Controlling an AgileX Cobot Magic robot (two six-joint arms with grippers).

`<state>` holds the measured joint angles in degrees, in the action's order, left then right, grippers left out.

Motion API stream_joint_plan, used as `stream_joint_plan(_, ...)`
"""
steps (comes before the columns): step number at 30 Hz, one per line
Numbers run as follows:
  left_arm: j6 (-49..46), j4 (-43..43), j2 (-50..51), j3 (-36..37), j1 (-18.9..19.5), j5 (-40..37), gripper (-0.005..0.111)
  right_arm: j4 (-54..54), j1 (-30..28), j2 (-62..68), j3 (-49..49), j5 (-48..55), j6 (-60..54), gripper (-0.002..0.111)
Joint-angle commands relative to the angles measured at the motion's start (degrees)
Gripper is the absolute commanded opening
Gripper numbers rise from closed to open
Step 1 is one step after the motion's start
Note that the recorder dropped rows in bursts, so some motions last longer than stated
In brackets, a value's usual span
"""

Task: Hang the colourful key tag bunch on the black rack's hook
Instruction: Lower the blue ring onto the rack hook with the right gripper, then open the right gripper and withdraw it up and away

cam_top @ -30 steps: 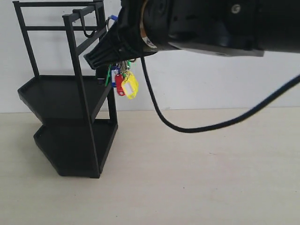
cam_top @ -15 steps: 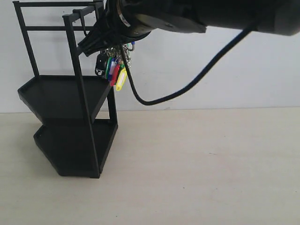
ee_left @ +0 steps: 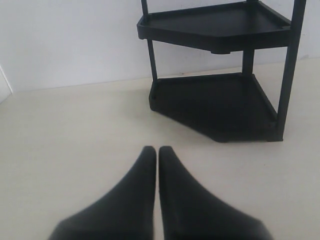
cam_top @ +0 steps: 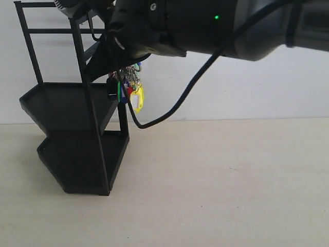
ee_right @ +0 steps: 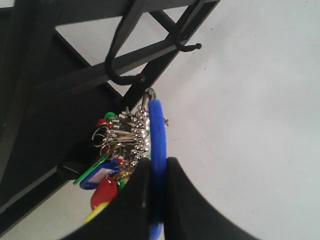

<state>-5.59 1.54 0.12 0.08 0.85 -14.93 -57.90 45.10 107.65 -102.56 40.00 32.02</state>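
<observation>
My right gripper (ee_right: 156, 163) is clamped on the blue sleeve (ee_right: 156, 125) of the colourful key tag bunch (ee_right: 120, 146). The tags and their silver rings hang off to 1 side of my fingers (ee_right: 137, 185). In the exterior view the bunch (cam_top: 131, 91) dangles beside the black rack (cam_top: 95, 135), high up near its top bars and clear of the upper tray.

What matters now is the ring's free end. The sleeve's long axis runs straight out from my fingertips toward the hook (ee_right: 121, 76). The bare wire loop beyond the sleeve sits just beside the hook's curled tip. I judge it close but not over the tip, and I cannot tell if they touch. A 2nd hook (ee_right: 186, 46) sits further along the bar, well apart from the ring.

To seat it, I judge the loop must come up past the tip and then settle into the curve.

My left gripper (ee_left: 157, 156) is closed on nothing, low over the table (ee_left: 75, 130) facing the rack's bottom tray (ee_left: 215, 102). The right arm is clearly the nearer 1.
</observation>
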Motion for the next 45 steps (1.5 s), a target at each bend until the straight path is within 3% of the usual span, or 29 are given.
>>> stream_joint_plan(1,0.04,-0.20,-0.12,-0.08,-0.07,0.37,0.004,-0.36,0.05,1.05,-3.66,0.67,-0.45,0.000)
stream_joint_plan(17,0.04,-0.20,-0.12,-0.08,-0.07,0.37,0.004,6.69,-0.06,6.22,-13.47,2.93,-5.81,0.000)
stream_joint_plan(31,0.04,-0.20,-0.12,-0.08,-0.07,0.37,0.004,9.42,0.04,7.71,-13.47,5.23,-6.89,0.000)
stream_joint_plan(35,0.04,-0.20,-0.12,-0.08,-0.07,0.37,0.004,9.42,0.04,7.71,-13.47,5.01,-6.66,0.019)
stream_joint_plan(40,0.04,-0.20,-0.12,-0.08,-0.07,0.37,0.004,9.44,0.04,6.99,-13.47,5.12,-4.99,0.073)
stream_joint_plan(42,0.04,-0.20,-0.12,-0.08,-0.07,0.37,0.004,9.34,0.04,6.04,-13.47,6.22,-1.99,0.075)
stream_joint_plan(45,0.04,-0.20,-0.12,-0.08,-0.07,0.37,0.004,9.34,0.04,3.91,-13.47,8.67,-0.99,0.069)
